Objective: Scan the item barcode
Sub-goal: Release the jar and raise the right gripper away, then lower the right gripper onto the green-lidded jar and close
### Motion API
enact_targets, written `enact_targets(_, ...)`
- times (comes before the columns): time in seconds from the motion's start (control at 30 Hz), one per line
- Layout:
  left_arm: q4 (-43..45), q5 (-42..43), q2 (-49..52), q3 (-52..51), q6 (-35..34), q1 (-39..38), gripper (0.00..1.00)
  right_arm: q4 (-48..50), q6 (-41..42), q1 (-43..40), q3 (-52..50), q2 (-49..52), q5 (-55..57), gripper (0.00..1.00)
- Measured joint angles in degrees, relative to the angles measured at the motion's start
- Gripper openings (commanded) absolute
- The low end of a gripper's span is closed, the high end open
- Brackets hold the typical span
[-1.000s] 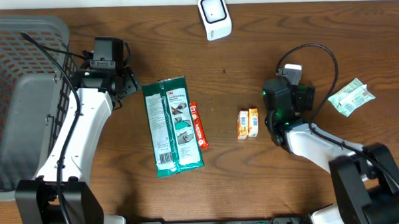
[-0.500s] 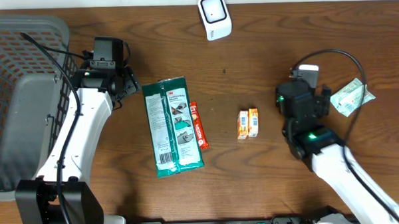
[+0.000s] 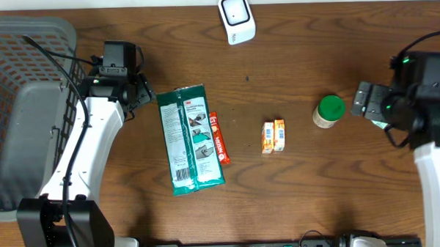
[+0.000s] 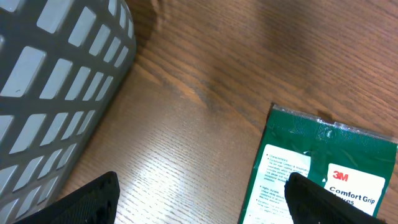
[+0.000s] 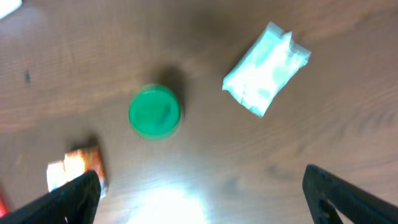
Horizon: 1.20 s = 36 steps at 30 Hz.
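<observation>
The right claw (image 5: pixel 205 202) hangs over the table (image 3: pixel 298 62) with its two fingers spread wide and nothing between them. Just ahead of it, a little toward its left-hand finger, the green-lidded jar (image 5: pixel 154 112) stands upright on the wood, clear of both fingers. Close to that left fingertip lie two small orange boxes (image 5: pixel 78 168). Ahead toward the other finger lies a white-and-green packet (image 5: pixel 266 70). Well beyond the jar, the white scanner (image 3: pixel 236 18) sits at the table's back edge.

The left claw (image 4: pixel 205 205) is likewise wide apart and empty. The top end of the green 3M package (image 4: pixel 323 168) lies by its right-hand finger, with a red bar (image 3: pixel 217 138) along the package's farther side. The grey basket (image 4: pixel 62 74) wall rises beside the left-hand finger.
</observation>
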Motion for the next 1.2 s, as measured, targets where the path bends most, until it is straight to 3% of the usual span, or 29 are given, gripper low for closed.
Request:
enact_targets(0.2,-0.02,0.00,0.00,0.00,0.00,0.00,0.85,-7.78,-2.67,-1.49,1.60,10.08,-7.15,0.99)
enact_targets(0.4,0.00,0.00,0.00,0.00,0.00,0.00,0.85,-6.91,-4.13,-0.83,1.60,18.21,-9.05,0.99)
enact_targets(1.03,0.00,0.00,0.00,0.00,0.00,0.00,0.85,1.42,-5.81,1.20,1.60,18.86,-9.60,0.99)
enact_targets(1.2,0.00,0.00,0.00,0.00,0.00,0.00,0.85,1.49,-10.49,1.55,1.60,18.86,-10.80,0.89)
